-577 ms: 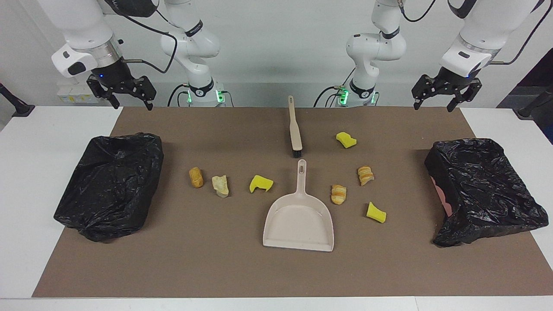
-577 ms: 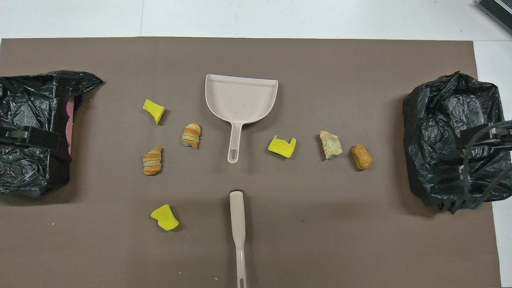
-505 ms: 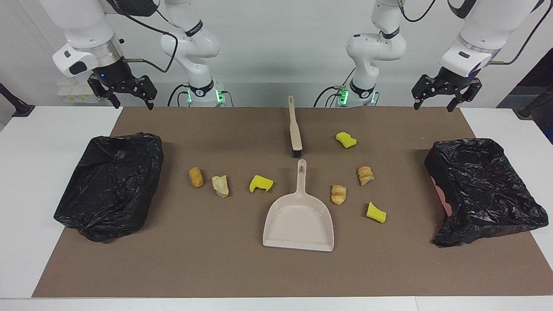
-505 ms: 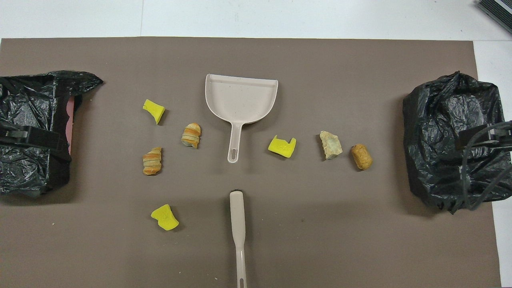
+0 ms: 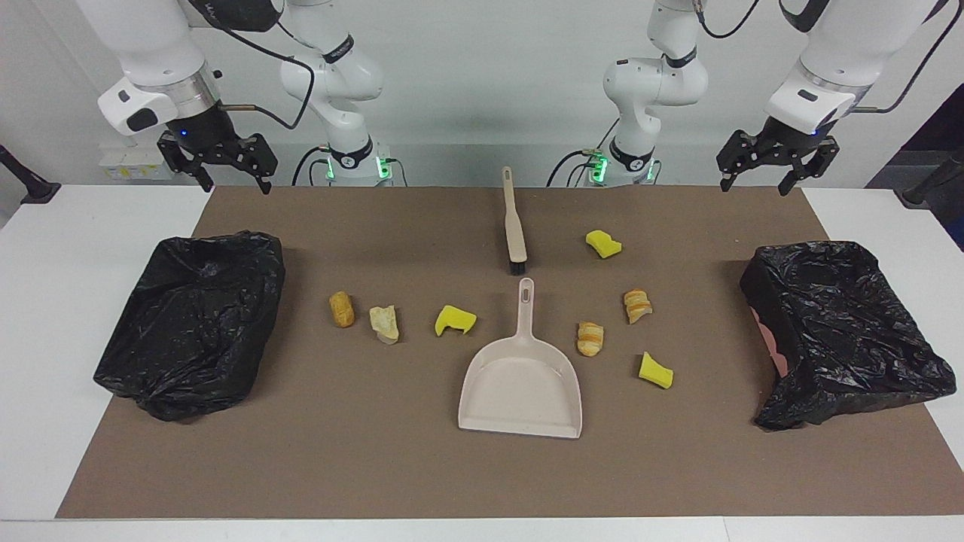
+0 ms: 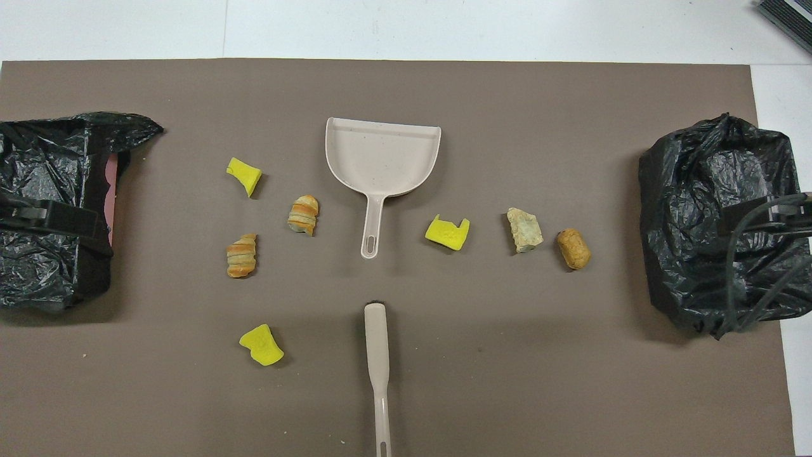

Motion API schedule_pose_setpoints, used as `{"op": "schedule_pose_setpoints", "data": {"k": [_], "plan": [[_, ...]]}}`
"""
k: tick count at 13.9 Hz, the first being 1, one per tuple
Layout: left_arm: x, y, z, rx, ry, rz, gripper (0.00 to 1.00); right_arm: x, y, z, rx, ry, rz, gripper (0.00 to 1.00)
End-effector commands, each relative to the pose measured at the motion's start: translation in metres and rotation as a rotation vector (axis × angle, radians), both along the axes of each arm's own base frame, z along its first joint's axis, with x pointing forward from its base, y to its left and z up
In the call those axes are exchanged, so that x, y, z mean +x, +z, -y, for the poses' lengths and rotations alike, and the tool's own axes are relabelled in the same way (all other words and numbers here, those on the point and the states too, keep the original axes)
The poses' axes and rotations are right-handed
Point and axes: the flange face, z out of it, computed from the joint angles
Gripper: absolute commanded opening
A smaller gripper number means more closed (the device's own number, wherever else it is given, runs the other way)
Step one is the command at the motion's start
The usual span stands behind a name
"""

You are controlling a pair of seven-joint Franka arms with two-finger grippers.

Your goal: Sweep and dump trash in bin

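I am seeing the left gripper point(image 5: 779, 167) and the right gripper point(image 5: 218, 163) both hanging in the air with fingers spread apart, holding nothing, each over the black-bagged bin at its own end of the mat. I am counting seven trash scraps point(image 5: 454, 320) lying on the brown mat point(image 5: 361, 452) around one dustpan point(image 5: 521, 390) and one brush point(image 5: 514, 226), with two black-bagged bins point(image 5: 192, 320) sitting at the mat's ends

white table point(image 5: 83, 226) under a brown mat point(image 5: 376, 452), two black-bagged bins point(image 5: 192, 320) at its ends

White arms point(image 5: 836, 45) — black fingers point(image 5: 783, 183), cables.
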Motion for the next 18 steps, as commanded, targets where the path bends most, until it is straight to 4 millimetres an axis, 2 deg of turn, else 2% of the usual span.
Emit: {"op": "schedule_pose_setpoints", "data": {"k": [1,5,8,9,11,14,16,18], "plan": [[-0.007,-0.001,0.006,-0.017,-0.010,-0.001,1.00,-0.007,0.001,0.000,0.013,-0.003,0.009,1.00],[-0.011,-0.003,0.013,-0.015,-0.016,-0.008,1.00,-0.012,0.003,-0.006,0.011,0.013,-0.002,1.00],[-0.017,-0.005,0.038,-0.012,-0.021,-0.009,1.00,-0.008,0.002,-0.030,0.008,0.057,0.004,1.00],[-0.023,-0.010,0.048,-0.009,-0.013,-0.013,1.00,-0.007,-0.001,-0.043,0.007,0.080,0.001,1.00],[-0.042,-0.017,0.071,0.004,-0.017,-0.028,1.00,0.003,-0.012,-0.055,0.007,0.100,-0.016,1.00],[-0.079,-0.040,0.120,0.032,-0.024,-0.011,1.00,0.019,-0.035,-0.111,0.019,0.143,-0.014,1.00],[-0.104,-0.061,0.147,0.050,-0.051,-0.013,1.00,0.034,-0.066,-0.146,0.024,0.175,-0.026,1.00],[-0.136,-0.082,0.170,0.039,-0.052,-0.011,1.00,0.043,-0.091,-0.193,0.034,0.224,-0.013,1.00]]}}
